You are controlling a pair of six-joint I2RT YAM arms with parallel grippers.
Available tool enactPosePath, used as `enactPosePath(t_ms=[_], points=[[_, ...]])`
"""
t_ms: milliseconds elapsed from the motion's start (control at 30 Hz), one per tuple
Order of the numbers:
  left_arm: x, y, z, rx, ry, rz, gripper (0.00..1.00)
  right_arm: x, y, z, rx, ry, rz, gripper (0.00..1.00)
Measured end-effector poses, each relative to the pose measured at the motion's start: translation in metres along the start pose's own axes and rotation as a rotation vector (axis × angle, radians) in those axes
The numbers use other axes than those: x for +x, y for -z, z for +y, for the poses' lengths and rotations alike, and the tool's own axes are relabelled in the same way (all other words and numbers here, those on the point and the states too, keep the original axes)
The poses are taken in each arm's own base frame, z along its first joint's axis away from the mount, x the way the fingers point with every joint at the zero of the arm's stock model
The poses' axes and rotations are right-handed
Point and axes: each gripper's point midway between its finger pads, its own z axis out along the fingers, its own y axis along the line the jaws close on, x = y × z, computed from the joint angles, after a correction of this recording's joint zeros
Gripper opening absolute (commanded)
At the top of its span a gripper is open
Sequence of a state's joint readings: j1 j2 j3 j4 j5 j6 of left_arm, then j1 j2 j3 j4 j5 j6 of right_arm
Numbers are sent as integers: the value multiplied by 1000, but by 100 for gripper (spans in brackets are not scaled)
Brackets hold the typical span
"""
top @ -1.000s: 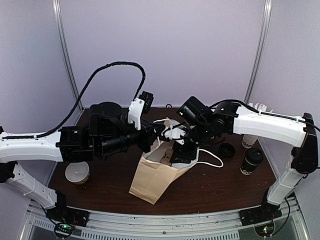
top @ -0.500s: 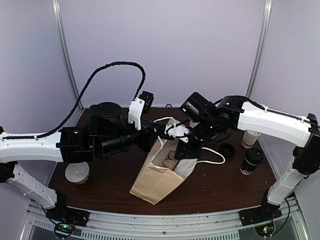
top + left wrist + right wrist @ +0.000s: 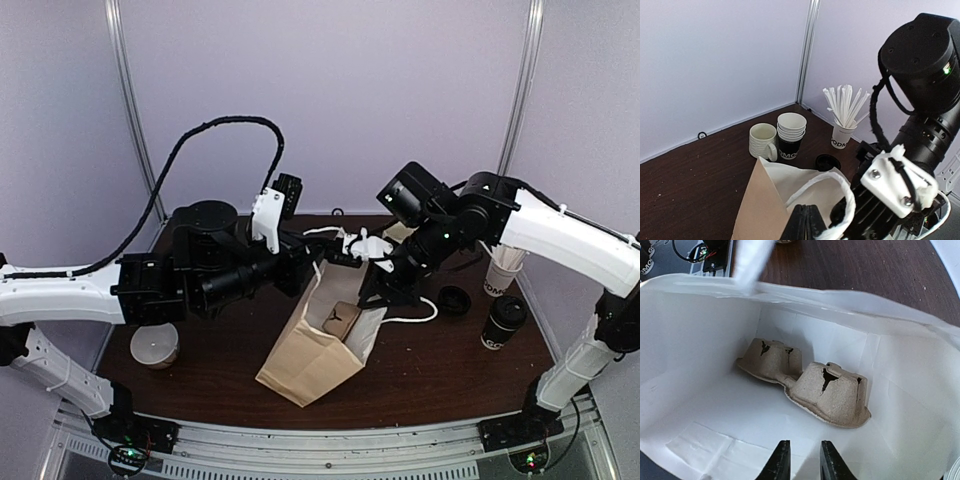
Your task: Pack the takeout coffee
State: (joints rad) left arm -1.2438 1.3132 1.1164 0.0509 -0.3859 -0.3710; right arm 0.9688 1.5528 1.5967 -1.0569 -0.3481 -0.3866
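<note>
Brown paper bag (image 3: 305,355): rim is pinched by closed left gripper (image 3: 806,215).
Right gripper (image 3: 801,460): narrowly parted, nothing held.
Takeout coffee (image 3: 503,322): stood outside bag.

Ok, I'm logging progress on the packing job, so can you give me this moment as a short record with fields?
bag: paper bag open on the table
inside bag: pulp cup carrier, no cup seen
coffee: takeout coffee lidded, upright on table right of bag, unpacked
left gripper: shut on bag's top edge
right gripper: at bag's mouth, fingers nearly together, grip unclear
</note>
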Motion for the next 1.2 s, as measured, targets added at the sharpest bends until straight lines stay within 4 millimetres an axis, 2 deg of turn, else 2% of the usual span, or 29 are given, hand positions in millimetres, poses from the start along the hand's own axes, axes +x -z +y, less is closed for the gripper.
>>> enactPosePath(t_ms=[33,100,267,467,767,1000,1200], points=[[0,0,1,-4,-4,-1,0,-4,4,1,0,10,-16,34],[-1,0,4,-22,-11,-5,0,-6,11,3,-1,22,-36,40],[-1,1,19,-111,-11,-10,0,-8,19,6,1,35,-56,42],[-1,2,22,-124,-5,-14,0,2,10,9,-22,36,-30,42],[-3,-1,1,-14,-32,1,0,5,3,12,-34,114,-19,41],[-6,0,-20,107,-74,-4,0,31,-16,35,-98,269,70,39],[2,-2,-38,207,-86,26,0,39,-21,39,-87,338,108,48]])
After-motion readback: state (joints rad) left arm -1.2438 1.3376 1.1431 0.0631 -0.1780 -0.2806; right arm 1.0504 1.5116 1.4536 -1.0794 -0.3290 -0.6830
